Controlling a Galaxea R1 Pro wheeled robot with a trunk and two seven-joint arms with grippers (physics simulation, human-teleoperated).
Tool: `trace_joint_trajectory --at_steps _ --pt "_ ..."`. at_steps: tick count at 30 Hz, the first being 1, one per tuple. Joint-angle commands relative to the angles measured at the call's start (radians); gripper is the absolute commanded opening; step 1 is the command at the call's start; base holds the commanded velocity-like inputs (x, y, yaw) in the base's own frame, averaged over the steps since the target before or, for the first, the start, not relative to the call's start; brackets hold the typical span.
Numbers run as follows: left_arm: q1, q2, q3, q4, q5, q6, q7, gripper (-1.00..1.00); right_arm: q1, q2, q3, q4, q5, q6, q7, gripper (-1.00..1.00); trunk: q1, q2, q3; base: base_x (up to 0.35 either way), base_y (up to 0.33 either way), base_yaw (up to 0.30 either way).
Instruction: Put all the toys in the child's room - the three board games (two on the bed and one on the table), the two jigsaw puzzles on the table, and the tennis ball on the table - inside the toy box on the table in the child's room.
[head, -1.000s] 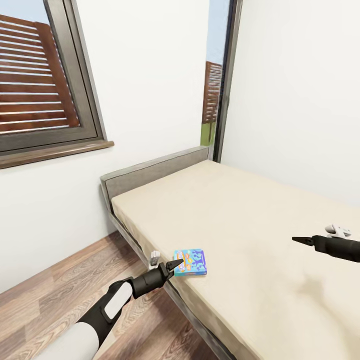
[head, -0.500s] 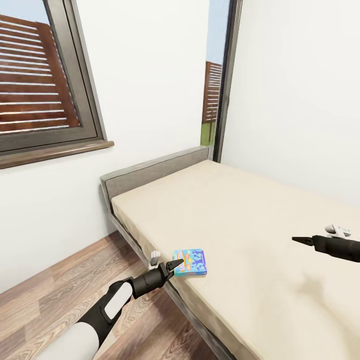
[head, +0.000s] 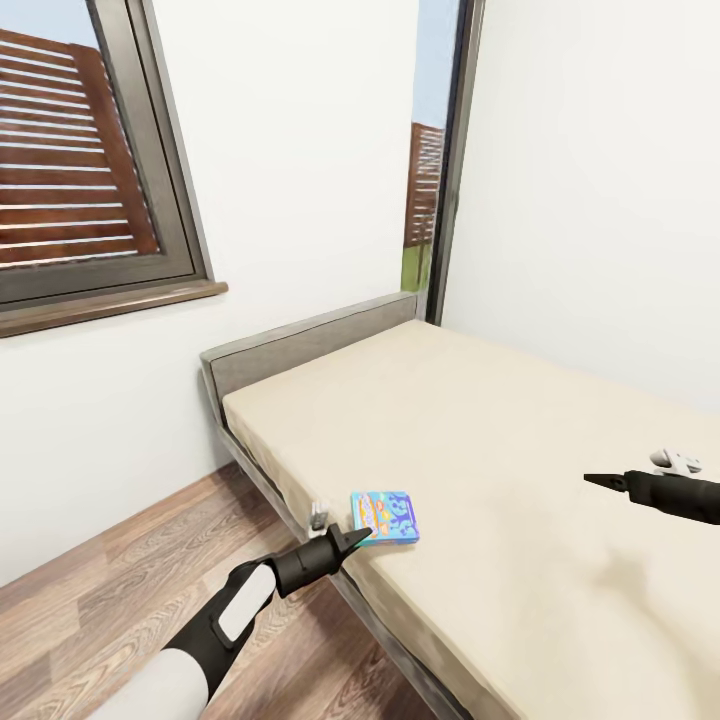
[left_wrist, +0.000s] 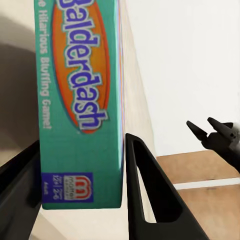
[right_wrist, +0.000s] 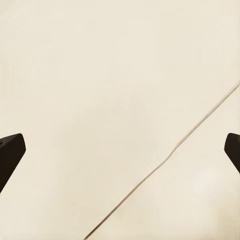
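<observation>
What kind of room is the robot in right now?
Most likely a bedroom: a bed with a bare beige mattress and grey headboard, a window, wood plank floor.

A board game (head: 385, 515) was laid on the bed (head: 500, 450), near its edge at 7 o'clock. The left end effector (head: 352, 541) was positioned at the game's 7 o'clock side, its fingers (left_wrist: 150, 200) straddling it. The right end effector (head: 598, 481) was held over the bed at 3 o'clock.
</observation>
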Motion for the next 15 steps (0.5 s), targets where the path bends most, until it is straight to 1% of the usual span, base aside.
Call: trace_joint_trajectory --at_steps 1,12,13,15 --pt "0.0 0.0 -0.002 0.0 0.005 0.006 0.001 -1.0 -0.001 0.0 -0.001 0.0 -0.001 0.006 0.002 1.0 0.0 0.0 -0.001 0.0 0.0 0.0" --pt "0.001 0.001 -0.001 -0.003 0.006 0.007 0.001 -1.0 -0.001 0.002 0.0 0.0 0.0 0.006 0.002 1.0 0.0 0.0 -0.001 0.0 0.0 0.0" --pt "0.025 0.008 -0.003 -0.068 -0.001 0.002 -0.037 -1.0 0.006 0.002 0.0 0.0 0.0 0.005 0.002 1.0 0.0 0.0 -0.001 0.0 0.0 0.0" --pt "0.033 0.009 -0.004 -0.082 -0.002 0.003 -0.039 -1.0 0.009 0.002 0.0 0.0 0.0 0.004 0.002 1.0 0.0 0.0 -0.001 0.0 0.0 0.0"
